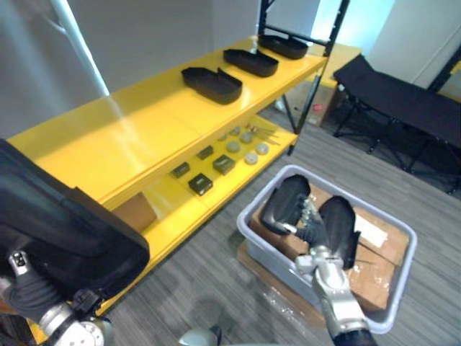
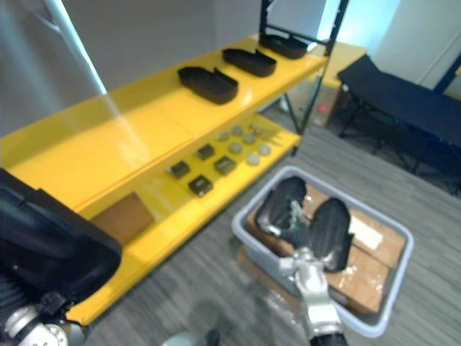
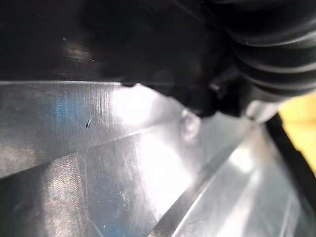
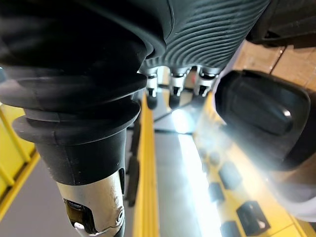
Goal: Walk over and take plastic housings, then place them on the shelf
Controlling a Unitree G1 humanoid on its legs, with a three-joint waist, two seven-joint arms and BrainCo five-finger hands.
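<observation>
Three black plastic housings lie in a row on the yellow shelf's top board. Two more housings lie in a grey bin on the floor. My right hand is held about level above them, its fingers spread open in the air; one housing lies close beside the hand. A large black housing is held in my left hand at the lower left.
The lower shelf board carries small dark blocks and round grey parts. Brown cardboard boxes fill the bin. A black folding cot stands at the far right. Black shelf posts rise at the shelf's far end.
</observation>
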